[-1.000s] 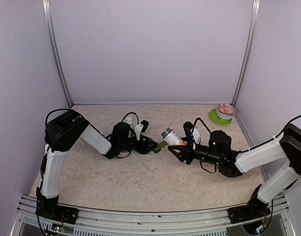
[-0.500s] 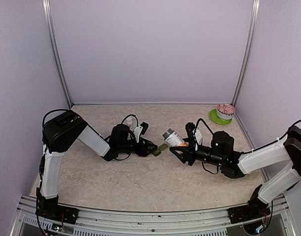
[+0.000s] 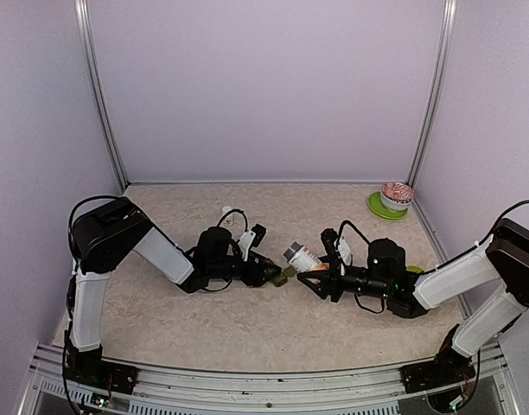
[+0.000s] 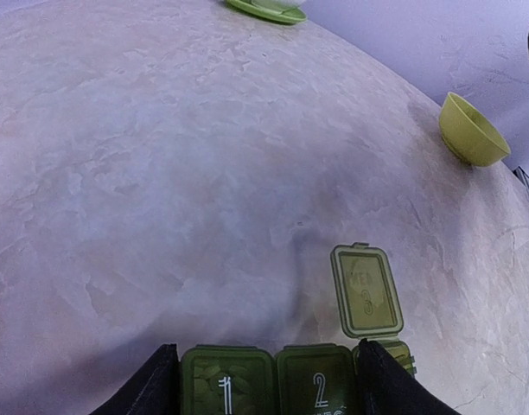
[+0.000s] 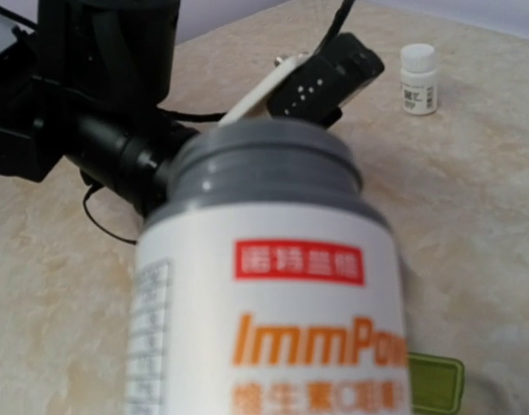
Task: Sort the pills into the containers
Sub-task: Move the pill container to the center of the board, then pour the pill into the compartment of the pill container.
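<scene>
Pill organiser: a green plastic pill organiser (image 4: 316,380), a row of square, slightly see-through compartments. The lids marked 1 and 2 are closed. The third lid (image 4: 366,291), marked 3, is flipped open and lies back, away from the left wrist camera.
Organiser's place: near mid-table, low over the beige marbled table (image 4: 161,173) and between the two grippers. Whether it rests on the surface cannot be told.
Bottle: a white plastic bottle with a grey top (image 5: 273,303), a red label patch and orange lettering that reads "ImmPow". It is tilted, with the grey top aimed at the organiser. Whether that top is a cap or an open mouth cannot be told.
Left gripper (image 4: 269,380): clamped on the organiser, with black fingers (image 4: 156,385) on either side of the row and compartments 1 and 2 between them.
Left arm: folded low, its forearm stretched rightwards just above the table.
Right gripper (image 3: 315,273): closed around the bottle's lower body. Its fingers are hidden behind the bottle in its own wrist view.
Right arm: reaches in low from the right towards the centre.
Bottle to organiser: the grey top is just beside and above the organiser's open end. Contact cannot be told.
Surroundings: a small white capped vial (image 5: 418,79) stands upright behind the left arm. A yellow-green bowl (image 4: 470,131) sits near the right arm. A green saucer (image 3: 387,206) holds a patterned bowl (image 3: 397,194) in the far right corner.
</scene>
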Robot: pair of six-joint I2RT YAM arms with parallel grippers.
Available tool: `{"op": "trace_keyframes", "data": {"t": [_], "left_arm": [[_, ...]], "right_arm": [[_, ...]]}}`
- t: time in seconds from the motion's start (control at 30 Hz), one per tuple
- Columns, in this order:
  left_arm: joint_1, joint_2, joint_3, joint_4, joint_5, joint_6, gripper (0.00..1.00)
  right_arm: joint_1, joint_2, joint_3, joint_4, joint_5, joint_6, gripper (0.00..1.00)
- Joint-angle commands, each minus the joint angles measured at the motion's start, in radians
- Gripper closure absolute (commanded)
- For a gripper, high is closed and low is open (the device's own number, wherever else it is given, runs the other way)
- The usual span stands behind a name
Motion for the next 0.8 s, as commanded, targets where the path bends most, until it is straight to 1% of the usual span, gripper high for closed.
{"op": "trace_keyframes", "data": {"t": [0.0,0.3,0.77], "left_arm": [[-0.019,-0.001,-0.01,-0.002,-0.005,-0.023,0.35],[-0.02,0.0,-0.011,-0.011,-0.028,-0.02,0.34],[-0.035,0.001,-0.015,-0.019,-0.087,0.005,0.34]], "right_arm": [[0.017,0.006,-0.014,-0.001,-0.01,0.005,1.0],[0.029,0.024,-0.055,-0.003,0.002,0.017,1.0],[0.029,0.124,-0.001,-0.049,-0.021,0.004,1.0]]}}
